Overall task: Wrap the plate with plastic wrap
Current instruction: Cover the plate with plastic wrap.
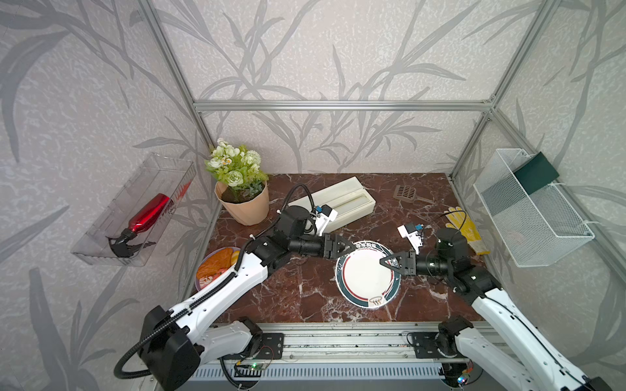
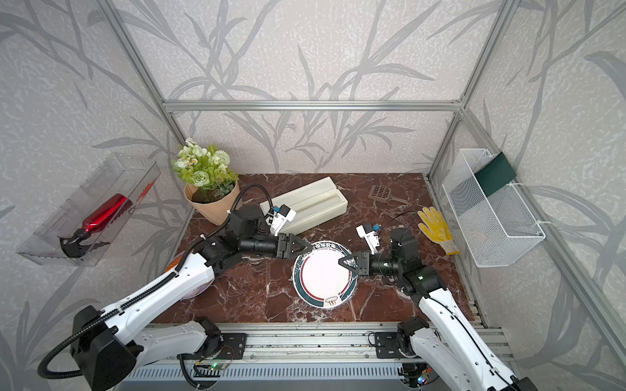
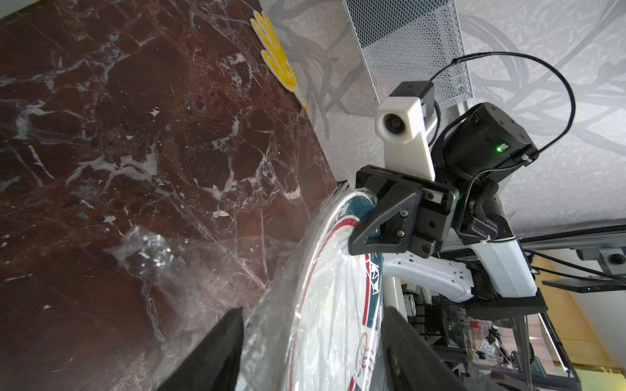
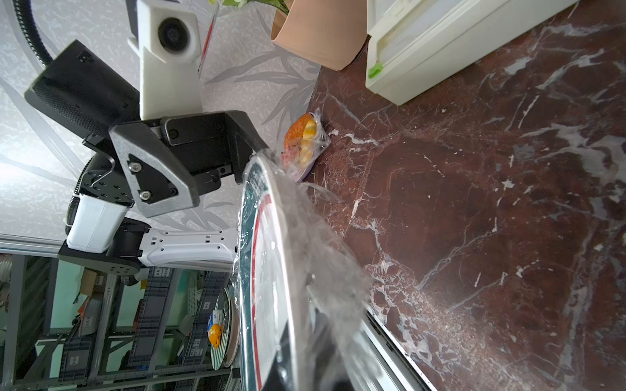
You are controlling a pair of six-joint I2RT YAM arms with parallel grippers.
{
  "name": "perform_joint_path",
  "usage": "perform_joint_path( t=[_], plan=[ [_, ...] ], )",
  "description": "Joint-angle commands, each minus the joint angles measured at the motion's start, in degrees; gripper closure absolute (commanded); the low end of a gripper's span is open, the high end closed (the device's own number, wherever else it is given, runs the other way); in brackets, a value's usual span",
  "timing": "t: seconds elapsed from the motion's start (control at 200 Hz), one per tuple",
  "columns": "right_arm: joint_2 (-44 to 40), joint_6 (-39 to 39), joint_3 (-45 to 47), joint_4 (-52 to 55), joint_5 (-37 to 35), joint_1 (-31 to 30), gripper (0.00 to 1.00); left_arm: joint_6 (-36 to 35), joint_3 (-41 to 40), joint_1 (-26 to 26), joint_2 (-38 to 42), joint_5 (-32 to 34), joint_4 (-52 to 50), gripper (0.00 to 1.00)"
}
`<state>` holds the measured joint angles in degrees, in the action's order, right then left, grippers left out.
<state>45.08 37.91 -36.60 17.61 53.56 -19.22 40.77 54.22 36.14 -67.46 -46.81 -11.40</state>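
In both top views the white plate with its teal rim sits at the table's front centre, covered in glossy plastic wrap. My right gripper is shut on the plate's right rim, pinching plate and film together. The film trails loose under the plate toward the table. My left gripper is open at the plate's far left rim. Its fingers stand either side of the wrapped plate without touching it.
A cream dispenser box lies behind the plate, next to a flower pot. A purple plate with pastries sits at the left edge under my left arm. A yellow glove and a brown scoop lie at the back right.
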Motion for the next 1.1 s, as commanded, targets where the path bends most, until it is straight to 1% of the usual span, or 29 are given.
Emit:
perform_joint_path(
  t=[0.0, 0.255, 0.36, 0.43, 0.58, 0.67, 0.775, 0.84, 0.935, 1.0, 1.095],
  plan=[
    [0.0, 0.2, -2.5, -2.8, 2.1, -0.1, 0.97, 3.1, -1.2, 0.8, -0.9, -3.0, 5.7, 0.36],
    [0.6, -0.7, -3.4, -3.2, 1.9, -0.1, 0.97, 8.2, -3.6, 2.8, -3.5, -6.6, 13.9, 0.4],
    [1.1, -1.0, -3.9, -3.0, 1.7, -0.3, 0.97, 9.6, -3.5, 3.3, -4.9, -8.7, 16.1, 0.46],
    [1.2, -3.2, -4.1, -2.5, 1.3, -0.4, 0.97, 11.7, -3.7, 3.5, -5.9, -10.5, 19.4, 0.52],
    [1.3, -5.7, -4.3, -0.4, 0.2, -0.5, 0.97, 14.5, -4.3, 3.5, -6.7, -11.9, 24.3, 0.68],
    [1.2, -6.9, -4.6, 0.9, -0.7, -0.5, 0.97, 15.4, -4.7, 3.5, -7.2, -12.9, 26.2, 0.8],
    [1.2, -7.4, -4.5, 1.3, -1.2, -0.5, 0.96, 15.7, -5.2, 3.5, -7.3, -12.7, 27.1, 0.9],
    [1.2, -7.4, -4.4, 1.5, -1.6, -0.5, 0.87, 15.7, -5.5, 3.4, -7.1, -12.3, 27.4, 0.93],
    [0.7, -8.0, -5.3, 3.0, -3.0, -0.5, 0.68, 14.8, -6.0, 3.2, -5.9, -10.9, 26.6, 0.96],
    [-0.2, -8.8, -6.2, 5.2, -5.0, -0.5, 0.58, 13.7, -6.4, 2.9, -4.8, -9.2, 24.8, 0.97],
    [-2.1, -10.5, -8.1, 9.4, -9.6, -0.4, 0.49, 10.4, -7.0, 2.5, -2.8, -5.5, 20.5, 0.97]
  ],
)
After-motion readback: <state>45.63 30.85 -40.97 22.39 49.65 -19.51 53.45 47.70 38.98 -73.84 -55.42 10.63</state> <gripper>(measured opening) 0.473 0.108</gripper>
